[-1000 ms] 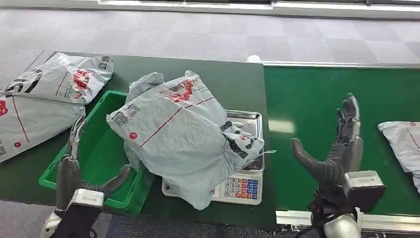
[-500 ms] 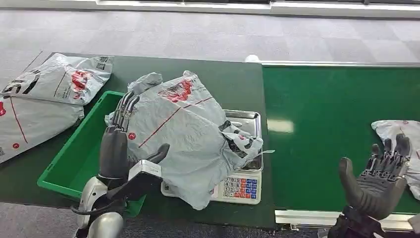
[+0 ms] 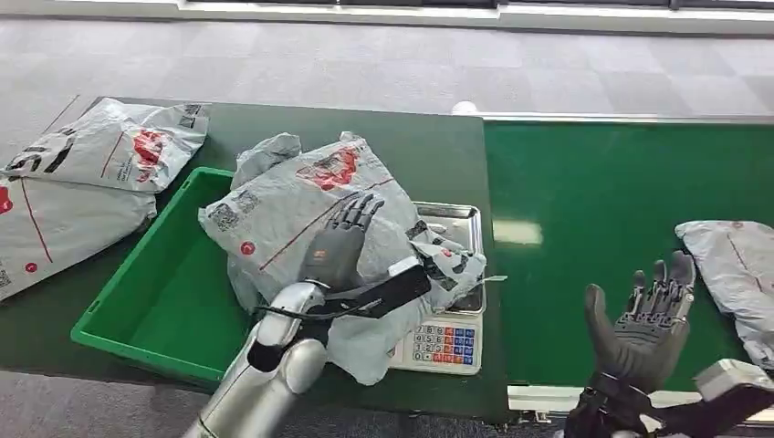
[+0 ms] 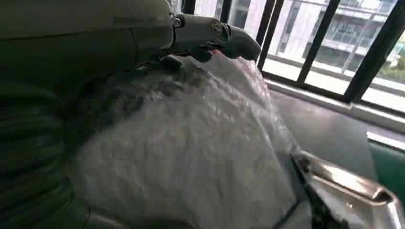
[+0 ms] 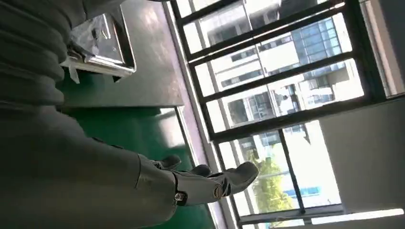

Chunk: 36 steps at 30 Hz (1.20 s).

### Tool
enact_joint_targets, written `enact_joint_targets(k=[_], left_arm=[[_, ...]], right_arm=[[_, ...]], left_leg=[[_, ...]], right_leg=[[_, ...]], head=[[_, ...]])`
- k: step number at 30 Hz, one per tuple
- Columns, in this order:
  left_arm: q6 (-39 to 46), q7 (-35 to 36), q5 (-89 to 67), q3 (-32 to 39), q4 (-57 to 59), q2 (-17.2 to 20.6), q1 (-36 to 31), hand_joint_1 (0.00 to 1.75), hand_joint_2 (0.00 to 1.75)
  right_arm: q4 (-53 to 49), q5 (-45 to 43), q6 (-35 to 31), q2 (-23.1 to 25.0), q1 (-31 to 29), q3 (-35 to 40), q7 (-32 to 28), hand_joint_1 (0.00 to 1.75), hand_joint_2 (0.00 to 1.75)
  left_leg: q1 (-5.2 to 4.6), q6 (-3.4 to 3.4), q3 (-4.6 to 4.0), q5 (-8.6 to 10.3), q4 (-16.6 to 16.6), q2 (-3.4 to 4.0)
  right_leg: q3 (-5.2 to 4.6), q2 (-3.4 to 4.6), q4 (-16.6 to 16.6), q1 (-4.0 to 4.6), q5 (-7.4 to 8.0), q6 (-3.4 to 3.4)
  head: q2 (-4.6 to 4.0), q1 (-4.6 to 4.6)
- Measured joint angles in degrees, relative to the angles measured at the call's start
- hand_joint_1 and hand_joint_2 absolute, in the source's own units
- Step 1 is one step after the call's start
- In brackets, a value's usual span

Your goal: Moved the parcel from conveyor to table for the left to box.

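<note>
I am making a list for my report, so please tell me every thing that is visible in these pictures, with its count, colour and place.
Parcel on the scale: one, grey with red print, lying across the scale and the box rim, under the left hand.
Scale: one, silver tray and white keypad, on the table beside the belt.
Box: one, green, on the table left of the scale.
Other parcels: two, grey, at the table's far left.
Parcel on the belt: one, grey, near the right edge.
Belt: one, green.
Table: one, dark green.
Left hand: rests on the parcel, fingers spread.
Right hand: open, above the belt.
</note>
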Motion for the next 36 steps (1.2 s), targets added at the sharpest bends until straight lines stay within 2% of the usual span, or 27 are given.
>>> enact_joint_targets(k=[4,5,6,15,21,25,29,32,36], left_arm=[[1.05,1.35,-1.44,-0.02,11.67,-2.62,-3.35,0.05,1.75],[1.38,1.53,-1.72,-0.02,13.92,-2.90,-4.01,0.72,1.75],[1.75,1.57,-1.94,-0.02,15.49,-3.06,-4.53,1.75,1.75],[1.90,1.92,-2.97,0.24,23.26,-3.69,-7.61,1.75,1.75],[2.73,1.57,-3.71,2.08,23.22,-3.25,-7.85,1.75,1.75],[5.42,-1.16,-2.64,3.28,20.89,-2.77,-7.24,1.75,1.75],[9.51,-4.29,0.24,4.18,10.31,-0.78,-4.60,1.75,1.75],[15.99,-6.39,-1.18,5.14,-4.04,2.48,-2.07,1.75,1.75],[27.70,-8.79,-3.78,9.80,-25.34,8.91,0.64,1.75,1.75]], right_arm=[[2.09,-0.22,0.22,0.00,-2.13,2.10,1.05,0.00,1.75],[2.53,-0.24,0.28,0.00,-2.54,2.44,1.22,0.00,1.75],[2.82,-0.22,0.37,0.00,-2.80,2.60,1.38,0.00,1.75],[4.87,-0.15,0.46,0.00,-3.73,2.99,1.79,0.00,1.75],[5.40,0.57,0.46,0.02,-3.43,2.99,1.97,0.00,1.75],[5.37,1.27,0.46,0.11,-2.62,2.99,1.97,0.00,1.75],[5.07,2.21,0.55,0.48,-0.28,2.99,1.68,0.00,1.75],[4.19,2.40,0.41,0.77,2.17,2.75,0.98,0.00,1.75],[3.67,0.83,-0.94,0.77,5.31,1.81,-0.44,0.00,1.75]], left_leg=[[0.01,-0.02,-0.01,0.01,-0.01,0.00],[0.01,-0.02,-0.01,0.01,-0.01,0.00],[0.01,-0.02,-0.01,0.01,-0.01,0.00],[0.01,-0.02,-0.03,0.02,-0.03,-0.02],[0.01,-0.04,0.03,0.04,-0.02,-0.03],[0.02,-0.06,0.01,0.05,-0.03,-0.03],[0.02,-0.06,-0.10,0.05,-0.03,-0.03],[0.04,-0.07,-0.24,0.04,-0.05,-0.01],[0.09,-0.13,-0.28,0.00,-0.12,0.02]], right_leg=[[-0.01,0.02,0.01,0.01,0.00,0.00],[-0.01,0.02,0.02,0.01,-0.01,0.00],[-0.01,0.02,0.02,0.01,-0.01,-0.01],[0.04,-0.01,0.02,0.01,-0.02,0.00],[0.06,0.00,0.02,0.01,-0.01,-0.01],[0.03,0.01,0.02,0.02,0.00,-0.01],[-0.08,0.01,0.05,0.03,-0.01,-0.02],[-0.24,0.04,0.07,0.06,-0.02,-0.03],[-0.28,0.08,0.07,0.08,-0.12,-0.13]], head=[[0.00,0.00],[0.00,0.02],[0.00,0.00],[0.00,0.00],[0.00,0.02],[0.00,0.02],[0.00,0.02],[0.00,0.00],[0.00,0.02]])
